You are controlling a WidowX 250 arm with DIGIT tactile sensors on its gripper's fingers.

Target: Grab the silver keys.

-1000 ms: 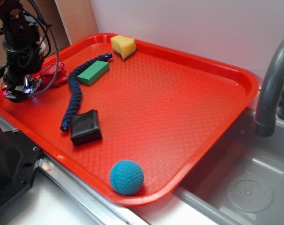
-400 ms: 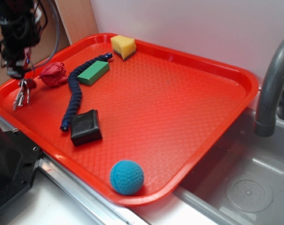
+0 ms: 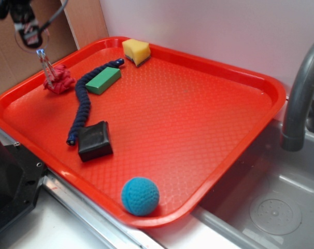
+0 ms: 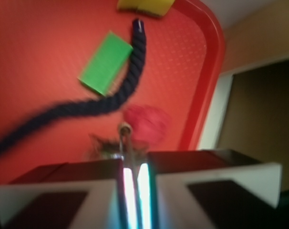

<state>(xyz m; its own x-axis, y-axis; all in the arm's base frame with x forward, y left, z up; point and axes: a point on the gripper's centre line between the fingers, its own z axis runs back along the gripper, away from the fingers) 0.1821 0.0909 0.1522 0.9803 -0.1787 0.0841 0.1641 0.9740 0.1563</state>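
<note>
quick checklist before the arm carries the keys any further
1. Gripper shut on the silver keys: ok; wrist view shows the jaws closed with the key ring between them.
2. Keys off the tray: ok, they hang in the air.
3. Red bundle off the tray: no; it lies on the surface, separate from the keys.
4. Keys free of the blue rope: ok, a gap shows.
5. Green block apart from the load: ok.
6. Grip security: cannot tell; wrist view is blurred.
</note>
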